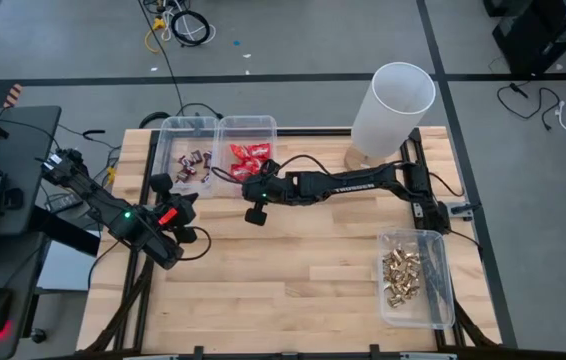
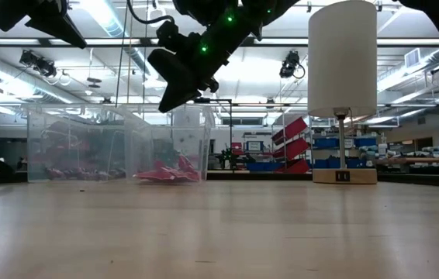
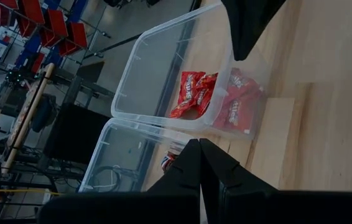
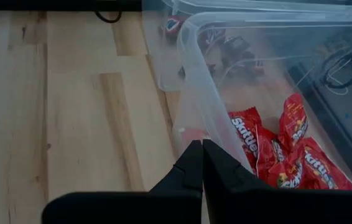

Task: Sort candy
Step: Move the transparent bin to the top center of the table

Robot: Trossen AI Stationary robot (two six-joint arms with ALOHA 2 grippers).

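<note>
Glossy red packets (image 1: 250,155) fill a clear bin (image 1: 246,124); both end effectors (image 1: 254,197) (image 1: 177,207) are clenched, empty.

Three clear bins (image 1: 248,128), one white cylinder (image 1: 391,108), candy (image 1: 251,156) perhaps too many to count.

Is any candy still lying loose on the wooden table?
No, the high view shows every sweet inside clear plastic bins, and the wooden table bare.
</note>
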